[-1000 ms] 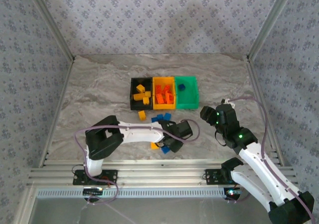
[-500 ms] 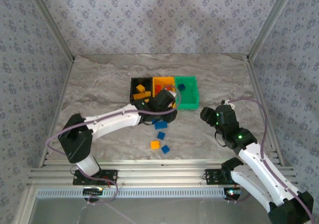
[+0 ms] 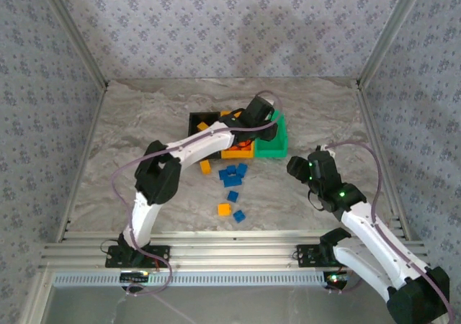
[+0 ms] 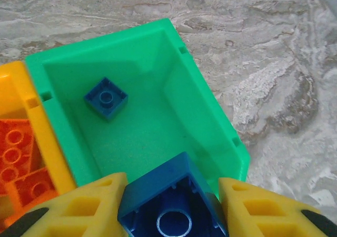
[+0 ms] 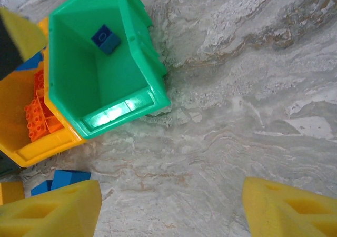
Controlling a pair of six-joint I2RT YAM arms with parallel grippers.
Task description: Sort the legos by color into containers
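Note:
My left gripper (image 3: 258,113) hangs over the green bin (image 3: 278,147), shut on a blue lego (image 4: 167,203) held hollow side toward the camera between the yellow fingers (image 4: 79,208). One blue lego (image 4: 106,97) lies on the floor of the green bin (image 4: 158,121). The yellow-orange bin (image 3: 235,152) holds red-orange legos (image 4: 15,160), and the black bin (image 3: 197,122) holds yellow ones. Loose blue legos (image 3: 231,174) and two yellow-orange ones (image 3: 224,209) lie on the table in front of the bins. My right gripper (image 3: 301,167) stands open over bare table (image 5: 174,192), right of the bins.
The marble table (image 3: 144,122) is walled by patterned panels behind and at both sides. A metal rail (image 3: 230,253) runs along the near edge. The left arm spans from its base across the table to the bins.
The left arm has swung from the loose legos near the front, across the yellow-orange bin, to above the green bin, carrying a blue lego. The right arm has hardly moved.

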